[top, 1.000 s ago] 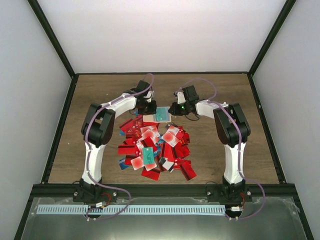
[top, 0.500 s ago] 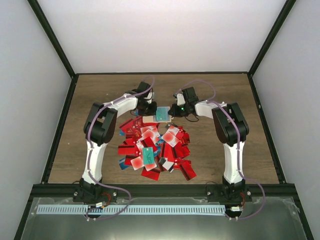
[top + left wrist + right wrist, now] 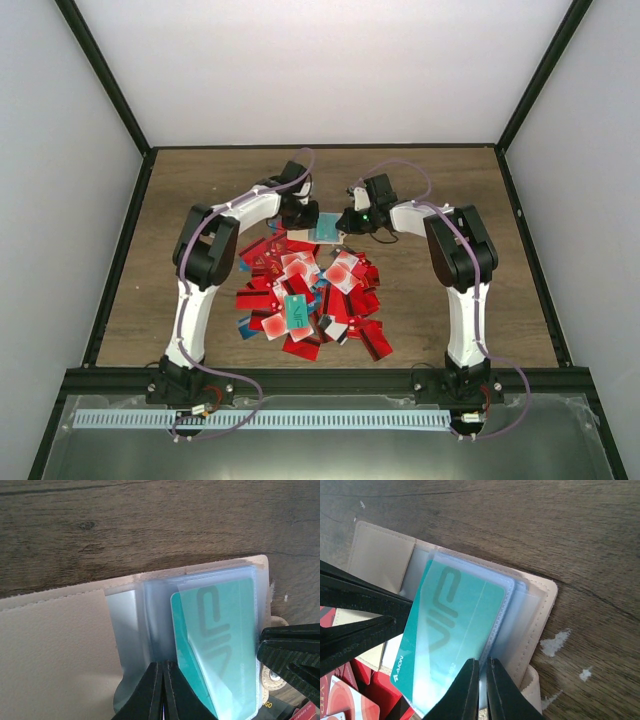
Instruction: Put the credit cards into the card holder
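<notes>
1. At left, my left gripper [image 3: 163, 672] is pinched fully shut on a clear pocket [image 3: 127, 625] of the beige card holder [image 3: 50, 645]. The holder lies open on the wooden table [image 3: 200, 200], at the far edge of the heap.
2. Centre: one teal card [image 3: 220, 645] sits most of the way inside the neighbouring pocket, with part of it uncovered. Nearer me, dozens of loose credit cards [image 3: 300, 300], mostly red, lie piled on the table.
3. At right, my right gripper [image 3: 481, 667] is closed tight on the teal card's long edge. I cannot tell whether pocket plastic is also between the jaws.
4. My read: the job has barely begun, with one card nearly seated and the whole heap left to load.
</notes>
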Motion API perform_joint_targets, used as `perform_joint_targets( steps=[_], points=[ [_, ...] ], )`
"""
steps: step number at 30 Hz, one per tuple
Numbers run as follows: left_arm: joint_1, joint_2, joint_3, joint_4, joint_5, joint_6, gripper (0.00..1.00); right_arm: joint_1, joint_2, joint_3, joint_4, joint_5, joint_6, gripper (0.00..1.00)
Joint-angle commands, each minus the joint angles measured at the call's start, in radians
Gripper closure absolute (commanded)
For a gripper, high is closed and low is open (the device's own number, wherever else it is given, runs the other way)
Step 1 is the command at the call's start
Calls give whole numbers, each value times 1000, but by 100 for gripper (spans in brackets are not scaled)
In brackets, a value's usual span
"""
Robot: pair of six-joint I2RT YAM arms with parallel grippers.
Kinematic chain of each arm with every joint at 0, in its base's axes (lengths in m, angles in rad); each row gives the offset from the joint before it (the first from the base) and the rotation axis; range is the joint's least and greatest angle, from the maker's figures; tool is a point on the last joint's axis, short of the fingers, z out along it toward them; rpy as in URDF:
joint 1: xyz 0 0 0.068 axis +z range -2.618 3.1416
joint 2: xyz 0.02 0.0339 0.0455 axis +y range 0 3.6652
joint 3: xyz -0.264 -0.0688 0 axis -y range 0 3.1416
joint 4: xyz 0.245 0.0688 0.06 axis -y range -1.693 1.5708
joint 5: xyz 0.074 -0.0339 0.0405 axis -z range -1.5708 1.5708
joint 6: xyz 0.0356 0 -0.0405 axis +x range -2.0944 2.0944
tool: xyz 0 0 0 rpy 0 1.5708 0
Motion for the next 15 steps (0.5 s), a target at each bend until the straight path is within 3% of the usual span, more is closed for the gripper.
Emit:
perform_joint_targets(
  steps=[1, 8, 15],
  points=[
    [-32, 20, 26, -6, 25, -18, 96, 6, 22, 13, 13, -15, -3, 93],
    [-34, -2, -2, -6, -17, -17, 95, 5, -4, 7, 5, -2, -10, 93],
    [-23, -55, -39, 10, -48, 0, 79, 3, -73, -13, 5, -32, -3, 90]
  ],
)
